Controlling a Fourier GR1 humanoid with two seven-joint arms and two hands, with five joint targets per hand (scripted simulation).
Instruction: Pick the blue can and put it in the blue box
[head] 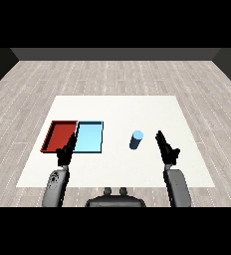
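Your right hand (168, 151), fingers straight and apart, sits beside the untouched blue can (136, 140); grasping and carrying to the blue tray (89, 138) remain.

Two trays lie side by side, touching, on the table (112, 107), left half. To tell them apart: red tray (60, 135) is outer left, blue tray (90, 137) just right of it, nearer centre. Can (136, 140) stands upright on the table, right of the blue tray, apart from it, approx. centre. Right hand (166, 149) is near the can, on its right and slightly nearer the robot, not touching. Left hand (65, 151) sits at the trays' near edge, around where they meet.
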